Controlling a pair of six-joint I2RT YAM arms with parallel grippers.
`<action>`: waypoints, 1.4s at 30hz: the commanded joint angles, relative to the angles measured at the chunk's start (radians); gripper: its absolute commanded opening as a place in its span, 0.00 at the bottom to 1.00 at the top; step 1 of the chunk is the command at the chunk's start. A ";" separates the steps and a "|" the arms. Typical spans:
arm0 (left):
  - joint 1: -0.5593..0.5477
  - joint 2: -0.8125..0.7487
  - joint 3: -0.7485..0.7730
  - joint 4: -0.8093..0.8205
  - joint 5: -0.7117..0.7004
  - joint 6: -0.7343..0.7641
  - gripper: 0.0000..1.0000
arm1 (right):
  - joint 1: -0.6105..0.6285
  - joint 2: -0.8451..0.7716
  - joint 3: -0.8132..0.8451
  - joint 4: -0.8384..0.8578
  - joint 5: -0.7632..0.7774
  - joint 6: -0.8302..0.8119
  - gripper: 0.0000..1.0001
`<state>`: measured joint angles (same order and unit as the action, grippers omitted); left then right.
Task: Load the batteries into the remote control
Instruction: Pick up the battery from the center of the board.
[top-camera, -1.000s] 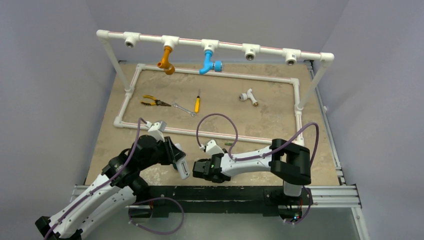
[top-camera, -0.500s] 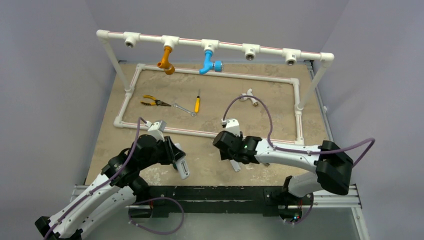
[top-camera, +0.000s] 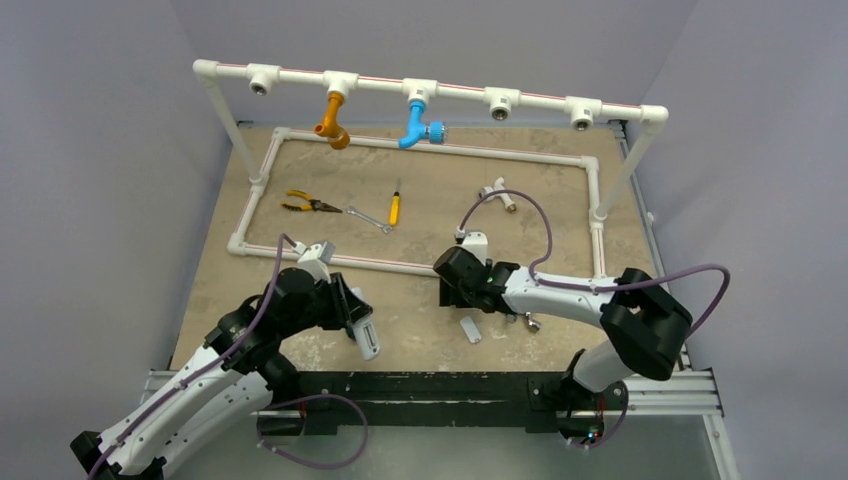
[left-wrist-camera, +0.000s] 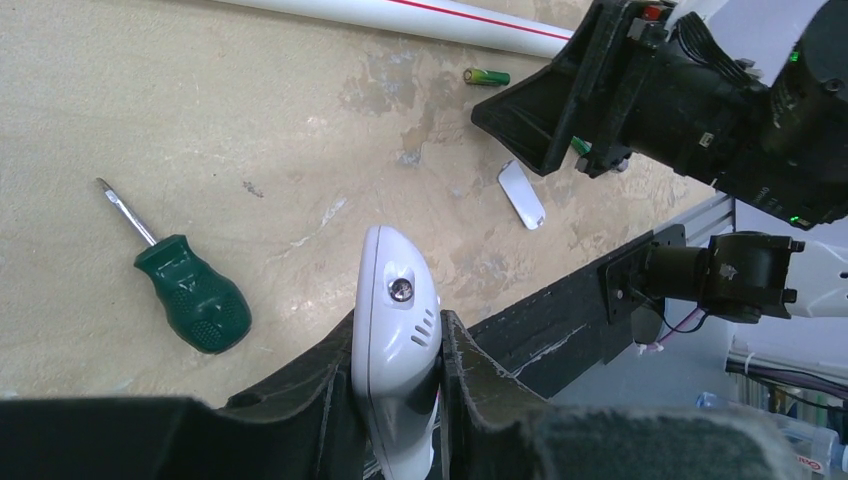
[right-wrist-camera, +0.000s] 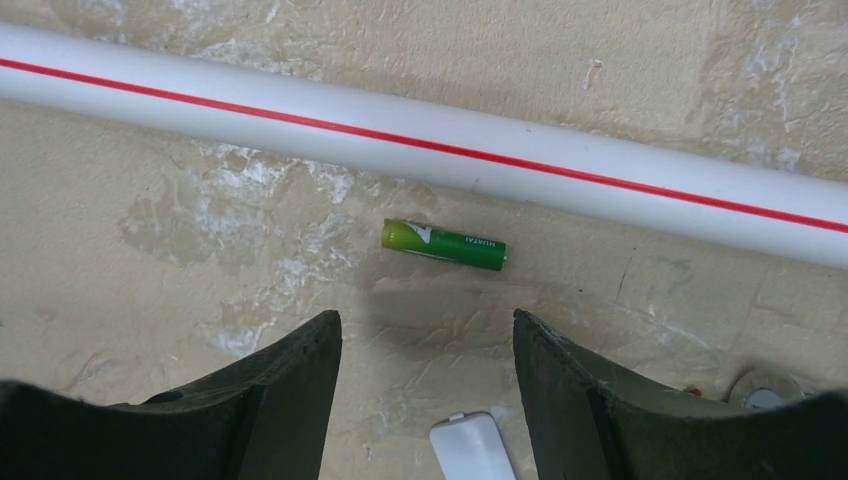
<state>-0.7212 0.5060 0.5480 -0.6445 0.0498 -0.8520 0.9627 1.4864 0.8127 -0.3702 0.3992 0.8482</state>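
My left gripper (left-wrist-camera: 397, 325) is shut on the white remote control (left-wrist-camera: 395, 300) and holds it edge-up over the table's front edge; both also show in the top view, the gripper (top-camera: 360, 325) and the remote (top-camera: 366, 338). One green battery (right-wrist-camera: 443, 244) lies on the table beside the white pipe, just beyond my right gripper (right-wrist-camera: 427, 330). That gripper is open and empty above the table. The battery also shows in the left wrist view (left-wrist-camera: 487, 76). I see no second battery clearly.
A small white cover plate (right-wrist-camera: 470, 445) lies on the table under the right gripper. A green-handled screwdriver (left-wrist-camera: 195, 295) lies near the left gripper. The white pipe frame (top-camera: 400, 268) runs just behind the battery. Pliers (top-camera: 305, 204), a wrench, a yellow screwdriver (top-camera: 394, 208) and a tee fitting (top-camera: 497, 192) lie inside it.
My right arm has swung from beside the left gripper at the front to the right and back, over the battery by the pipe. The cover plate now lies uncovered. The left arm has not moved.
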 joint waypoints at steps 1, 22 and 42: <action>0.004 -0.003 0.027 0.057 0.029 0.014 0.00 | -0.006 0.022 0.027 0.072 0.010 -0.026 0.61; 0.005 0.015 0.023 0.079 0.056 0.021 0.00 | -0.057 0.185 0.095 0.056 -0.089 -0.454 0.69; 0.004 0.048 0.029 0.099 0.061 0.013 0.00 | -0.061 0.105 -0.036 0.061 -0.230 -0.394 0.33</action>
<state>-0.7208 0.5465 0.5480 -0.5983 0.0948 -0.8452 0.9020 1.5833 0.8291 -0.2424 0.2401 0.4271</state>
